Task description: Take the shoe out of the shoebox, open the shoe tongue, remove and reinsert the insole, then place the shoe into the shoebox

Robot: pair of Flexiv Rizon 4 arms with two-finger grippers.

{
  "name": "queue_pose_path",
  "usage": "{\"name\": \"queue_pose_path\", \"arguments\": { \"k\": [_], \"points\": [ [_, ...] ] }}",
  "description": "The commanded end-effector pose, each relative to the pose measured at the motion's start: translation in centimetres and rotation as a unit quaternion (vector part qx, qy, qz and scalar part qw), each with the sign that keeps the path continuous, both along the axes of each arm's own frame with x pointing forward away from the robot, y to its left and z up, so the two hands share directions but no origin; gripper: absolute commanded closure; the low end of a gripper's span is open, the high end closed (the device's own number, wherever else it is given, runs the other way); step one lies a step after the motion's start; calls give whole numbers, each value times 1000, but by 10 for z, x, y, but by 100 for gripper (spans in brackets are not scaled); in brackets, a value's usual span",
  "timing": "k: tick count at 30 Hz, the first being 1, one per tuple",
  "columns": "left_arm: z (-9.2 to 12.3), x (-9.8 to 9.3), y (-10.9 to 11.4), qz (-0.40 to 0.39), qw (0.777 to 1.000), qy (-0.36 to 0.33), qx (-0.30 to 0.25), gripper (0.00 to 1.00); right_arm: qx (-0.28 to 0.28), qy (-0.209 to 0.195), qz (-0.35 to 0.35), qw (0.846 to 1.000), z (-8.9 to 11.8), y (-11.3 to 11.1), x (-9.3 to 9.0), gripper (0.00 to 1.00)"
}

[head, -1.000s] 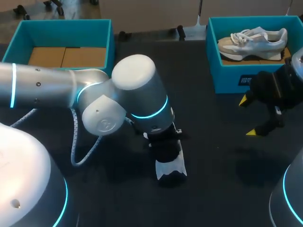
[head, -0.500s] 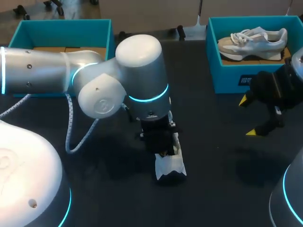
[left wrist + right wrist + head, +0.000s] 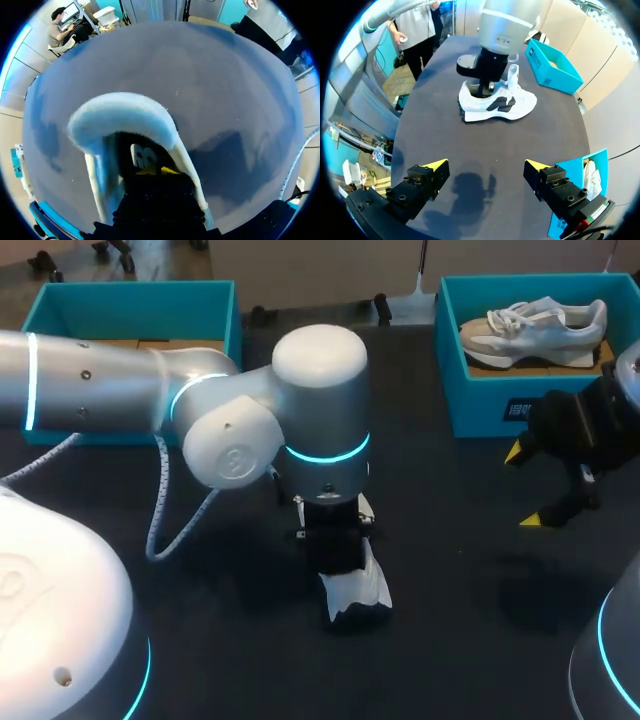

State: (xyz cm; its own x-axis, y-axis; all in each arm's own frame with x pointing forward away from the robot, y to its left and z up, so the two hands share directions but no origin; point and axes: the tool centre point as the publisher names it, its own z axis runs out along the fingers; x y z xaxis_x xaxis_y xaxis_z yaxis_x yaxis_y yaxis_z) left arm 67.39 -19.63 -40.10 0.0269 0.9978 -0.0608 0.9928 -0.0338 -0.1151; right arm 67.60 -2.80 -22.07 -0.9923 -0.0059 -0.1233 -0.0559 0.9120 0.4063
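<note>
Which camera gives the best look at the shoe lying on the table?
The right wrist view: the shoe shows nearly whole, side on. The head view shows only one end below the left arm; the left wrist view only its opening's rim, close up.

Shoe (image 3: 358,592) on table (image 3: 450,550), shoeboxes (image 3: 135,290) behind

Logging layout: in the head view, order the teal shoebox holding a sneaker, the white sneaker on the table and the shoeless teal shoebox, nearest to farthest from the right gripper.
1. Teal cardboard shoebox holding a pale sneaker, close beside the right gripper.
2. White sneaker with black markings, mid-table.
3. Teal shoebox with no shoe, far left corner.
</note>
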Motion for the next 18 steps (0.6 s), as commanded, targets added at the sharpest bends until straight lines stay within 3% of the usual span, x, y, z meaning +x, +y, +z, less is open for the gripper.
{"name": "queue_pose_path", "arguments": {
  "k": [1, 18],
  "points": [
    [-20, -5, -5, 1, 1000, -7, -1, 100, -1, -1, -1, 1000, -2, 1, 0, 0],
    [-57, -1, -19, 67, 994, -38, -80, 100, -1, -1, -1, 1000, -2, 1, 0, 0]
  ]
}}
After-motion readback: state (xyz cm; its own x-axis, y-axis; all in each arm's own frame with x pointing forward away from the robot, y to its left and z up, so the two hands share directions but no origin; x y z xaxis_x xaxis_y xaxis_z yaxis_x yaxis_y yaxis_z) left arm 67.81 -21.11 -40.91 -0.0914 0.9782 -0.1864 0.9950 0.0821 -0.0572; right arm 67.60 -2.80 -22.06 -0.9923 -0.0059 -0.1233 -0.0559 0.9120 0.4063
